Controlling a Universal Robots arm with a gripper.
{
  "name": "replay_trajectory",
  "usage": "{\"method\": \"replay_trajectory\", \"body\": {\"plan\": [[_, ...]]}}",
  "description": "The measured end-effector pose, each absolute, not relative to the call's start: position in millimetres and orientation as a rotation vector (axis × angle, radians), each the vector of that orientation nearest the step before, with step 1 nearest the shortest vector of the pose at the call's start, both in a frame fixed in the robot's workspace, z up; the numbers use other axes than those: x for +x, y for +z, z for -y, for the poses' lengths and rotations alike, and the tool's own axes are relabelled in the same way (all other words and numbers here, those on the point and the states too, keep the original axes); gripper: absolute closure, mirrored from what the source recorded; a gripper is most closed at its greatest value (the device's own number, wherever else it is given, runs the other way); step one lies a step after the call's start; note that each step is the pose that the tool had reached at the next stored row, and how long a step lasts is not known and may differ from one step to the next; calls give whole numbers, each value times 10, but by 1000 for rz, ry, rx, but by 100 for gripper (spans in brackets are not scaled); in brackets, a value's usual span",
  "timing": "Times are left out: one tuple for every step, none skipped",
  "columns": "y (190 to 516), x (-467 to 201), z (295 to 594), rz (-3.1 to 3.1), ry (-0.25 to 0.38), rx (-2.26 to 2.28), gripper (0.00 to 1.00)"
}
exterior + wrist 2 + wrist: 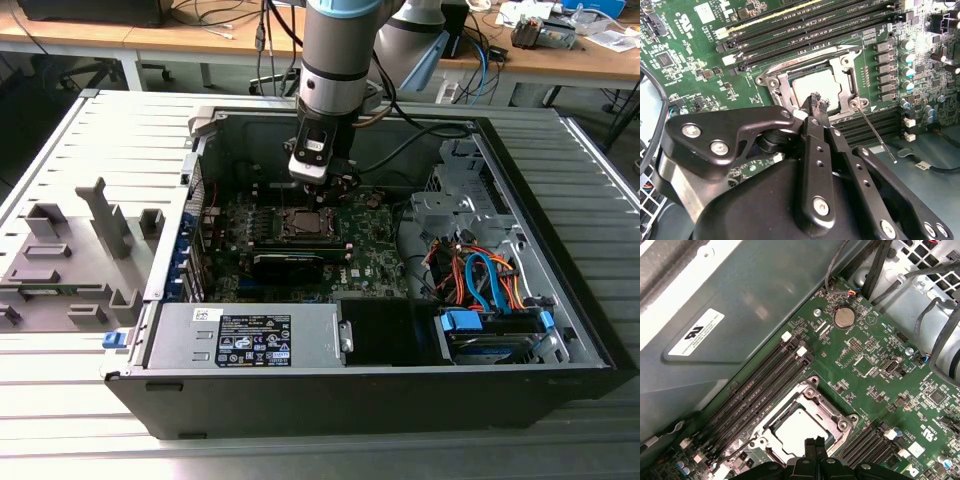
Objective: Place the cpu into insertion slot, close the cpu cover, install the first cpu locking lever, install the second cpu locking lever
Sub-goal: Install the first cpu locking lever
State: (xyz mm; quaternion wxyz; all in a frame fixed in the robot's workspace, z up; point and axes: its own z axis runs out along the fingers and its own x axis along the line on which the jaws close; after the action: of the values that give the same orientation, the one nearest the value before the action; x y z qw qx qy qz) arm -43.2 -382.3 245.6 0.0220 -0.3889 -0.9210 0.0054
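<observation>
silver-grey on top, the cpu (816, 82) is lying flat in the insertion slot (767, 81) on the green circuit board (685, 45). the cpu cover (847, 77) is lying down over it, and its window is showing the chip. one thin locking lever (875, 131) is sticking out slantwise from the socket corner, not hooked down. the gripper (816, 102) is hanging at the cover's edge, fingers (812, 132) pressing together and gripping nothing; i cannot tell if it is touching. in the exterior view the arm (335, 50) is reaching down into the open computer case (560, 330).
</observation>
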Motion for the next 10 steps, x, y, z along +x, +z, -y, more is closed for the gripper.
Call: {"method": "replay_trajectory", "body": {"plan": [[2456, -432, 3823, 2855, 17, -1201, 89], [2456, -432, 3823, 2857, 17, -1198, 89], [2456, -432, 3823, 2858, 17, -1195, 89], [2456, -432, 3823, 2859, 17, -1193, 89], [2456, -432, 3823, 2860, 17, -1190, 89], [2456, -432, 3823, 2861, 17, -1188, 89], [2456, -432, 3823, 2862, 17, -1184, 89], [2456, -432, 3823, 2864, 17, -1181, 89], [2456, -432, 3823, 2866, 18, -1176, 89], [2456, -432, 3823, 2867, 18, -1173, 89]]}}
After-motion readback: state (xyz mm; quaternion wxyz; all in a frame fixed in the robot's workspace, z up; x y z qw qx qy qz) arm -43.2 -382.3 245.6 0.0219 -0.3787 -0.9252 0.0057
